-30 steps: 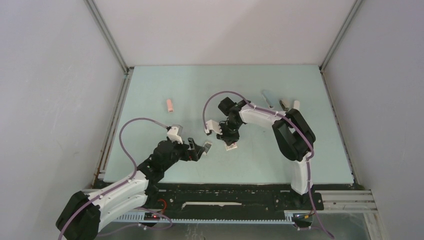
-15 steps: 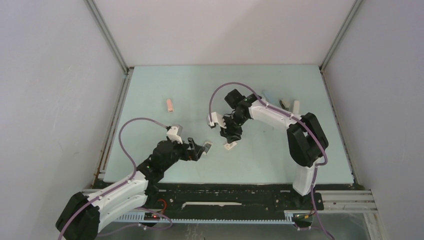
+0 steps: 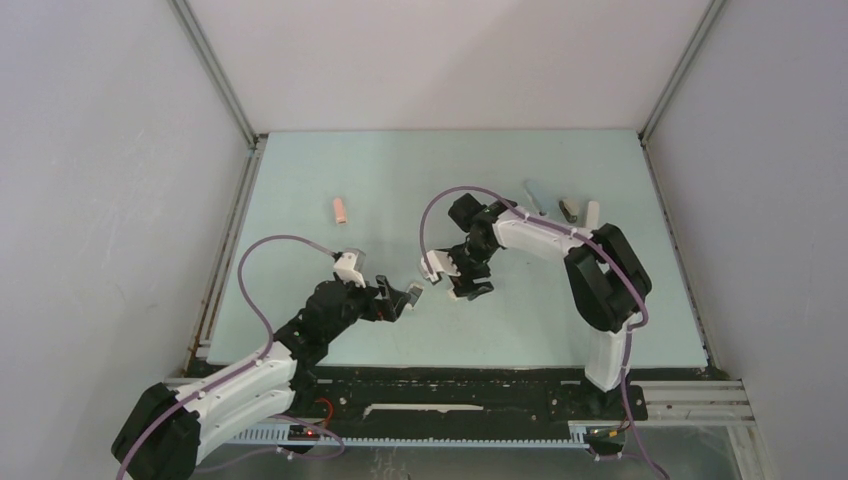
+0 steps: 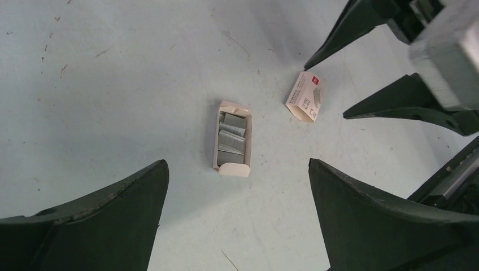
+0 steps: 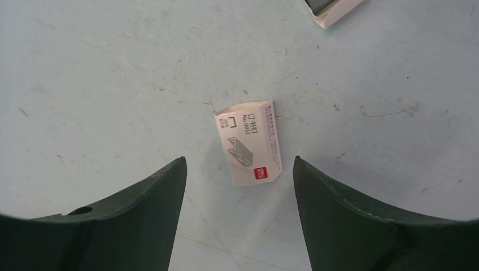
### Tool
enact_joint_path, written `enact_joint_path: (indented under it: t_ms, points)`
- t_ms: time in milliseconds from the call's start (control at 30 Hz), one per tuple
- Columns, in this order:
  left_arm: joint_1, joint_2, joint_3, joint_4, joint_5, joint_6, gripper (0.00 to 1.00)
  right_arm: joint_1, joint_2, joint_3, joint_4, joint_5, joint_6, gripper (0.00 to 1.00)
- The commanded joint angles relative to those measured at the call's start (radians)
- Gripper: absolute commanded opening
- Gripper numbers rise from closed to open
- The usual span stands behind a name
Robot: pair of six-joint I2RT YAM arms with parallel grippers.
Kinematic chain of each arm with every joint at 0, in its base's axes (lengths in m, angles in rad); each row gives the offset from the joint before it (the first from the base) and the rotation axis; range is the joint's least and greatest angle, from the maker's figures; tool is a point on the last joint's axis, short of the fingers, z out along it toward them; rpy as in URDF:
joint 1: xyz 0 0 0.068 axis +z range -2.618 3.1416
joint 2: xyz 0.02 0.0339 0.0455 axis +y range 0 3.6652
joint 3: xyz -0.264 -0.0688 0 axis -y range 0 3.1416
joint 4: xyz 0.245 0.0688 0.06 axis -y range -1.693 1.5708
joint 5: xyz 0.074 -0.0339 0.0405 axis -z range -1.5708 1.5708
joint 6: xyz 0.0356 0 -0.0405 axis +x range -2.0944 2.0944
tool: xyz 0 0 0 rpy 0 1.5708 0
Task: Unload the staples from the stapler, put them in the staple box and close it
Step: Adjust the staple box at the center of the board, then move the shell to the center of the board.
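The staples (image 4: pixel 231 138) lie loose in a small open white tray (image 4: pixel 233 169), so the likeliest mishap is a spill. The tray looks light and shallow, and a fingertip landing on its rim rather than cleanly to either side could tip it or skid it across the bench (image 4: pixel 113 84), scattering the strips. The strips themselves look thin and slick. A pinch on them could snap a strip into pieces or let it slide from the pads. They show as a few short grey metallic strips, stacked unevenly and slightly askew, filling most of the tray. The tray rests flat on the bench near its middle, framed between the left fingers (image 4: pixel 107 220) but untouched. The left jaws are spread wide and hold nothing. Just beside the tray lies its printed cardboard sleeve (image 5: pixel 250 143), flat on the bench between the right fingers (image 5: pixel 361 220). The right jaws are also released, clear of the sleeve on both sides. The two arms work close together here, so a reach by either could knock the other. A small pink object (image 3: pixel 341 210) lies well apart, toward the far left.
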Motion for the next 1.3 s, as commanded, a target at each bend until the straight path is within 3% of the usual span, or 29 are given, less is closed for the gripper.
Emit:
enact_joint_path:
  t_ms: [0, 433, 567, 1267]
  points:
    - [0.006, -0.004, -0.012, 0.033, -0.006, 0.026, 1.0, 0.01, 0.066, 0.058, 0.025, 0.035, -0.047, 0.78]
    - [0.006, -0.024, -0.02, 0.028, -0.01, 0.028, 1.0, 0.017, 0.176, 0.171, -0.074, 0.027, -0.035, 0.6]
    - [0.006, -0.019, -0.022, 0.029, -0.008, 0.028, 1.0, 0.017, 0.199, 0.193, -0.109, 0.028, -0.035, 0.5]
    - [0.006, 0.069, 0.015, 0.037, 0.078, 0.063, 1.0, -0.002, 0.188, 0.172, -0.106, 0.026, 0.018, 0.42]
